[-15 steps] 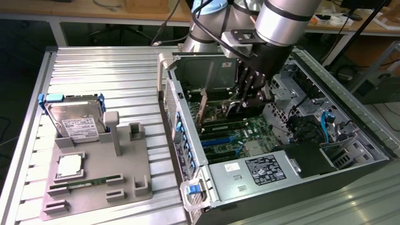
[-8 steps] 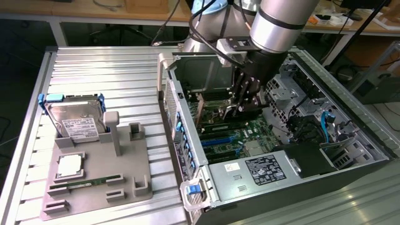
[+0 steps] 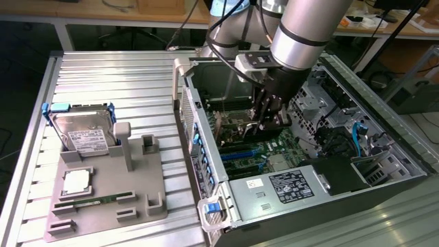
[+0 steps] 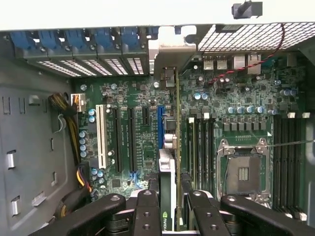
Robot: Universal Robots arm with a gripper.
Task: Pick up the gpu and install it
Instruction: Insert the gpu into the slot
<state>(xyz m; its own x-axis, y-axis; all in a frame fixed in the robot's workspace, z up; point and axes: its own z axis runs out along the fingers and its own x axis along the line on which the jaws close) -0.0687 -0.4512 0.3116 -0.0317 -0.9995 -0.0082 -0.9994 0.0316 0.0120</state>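
Note:
The gpu (image 4: 169, 167) appears edge-on in the wrist view, a thin green board with a black cooler, its silver end bracket (image 4: 167, 54) up against the case's rear slot openings. It hangs over the motherboard (image 4: 138, 98), right beside the blue expansion slot (image 4: 160, 125); whether it is seated I cannot tell. My gripper (image 4: 170, 216) is shut on the card, one black finger (image 4: 146, 211) on each side. In the exterior view the gripper (image 3: 268, 116) reaches down inside the open computer case (image 3: 384, 128), with the gpu (image 3: 264, 131) dark beneath it.
A grey fixture plate (image 3: 137, 185) on the exterior view's left holds a silver hard drive (image 3: 82, 135), a processor (image 3: 75, 182) and a memory stick (image 3: 92, 200). The power supply (image 3: 288, 188) fills the case's near end. Blue slot latches (image 4: 81, 42) line the rear wall.

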